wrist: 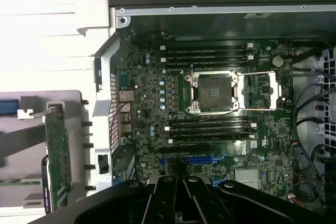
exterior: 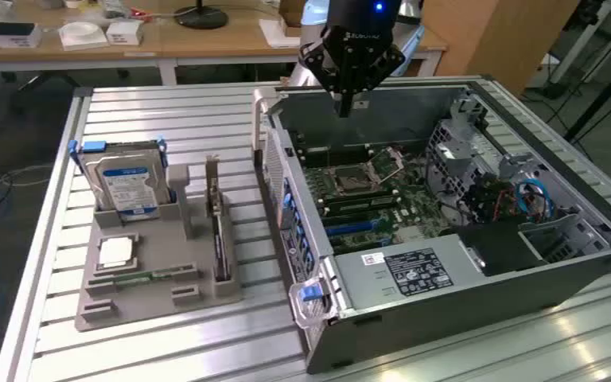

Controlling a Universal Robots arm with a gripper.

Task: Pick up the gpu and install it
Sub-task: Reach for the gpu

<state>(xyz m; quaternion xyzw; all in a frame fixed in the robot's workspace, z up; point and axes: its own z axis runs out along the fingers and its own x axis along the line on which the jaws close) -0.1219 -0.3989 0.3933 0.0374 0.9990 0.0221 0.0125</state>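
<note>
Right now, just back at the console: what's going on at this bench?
The arm's pincer hangs shut and empty above the back edge of the open computer case, with the motherboard below it. The gpu stands on edge in the grey holder on the exterior view's left, beside the hard drive, untouched. It is not yet picked up or installed.

Green gpu (wrist: 56,156) board, silver hard drive (exterior: 127,187) with blue-white label at the exterior view's left, grey holder (exterior: 146,306), green motherboard (exterior: 385,205), black gripper (exterior: 344,110), blue cables (exterior: 534,199), ribbed silver table (exterior: 168,119).
</note>
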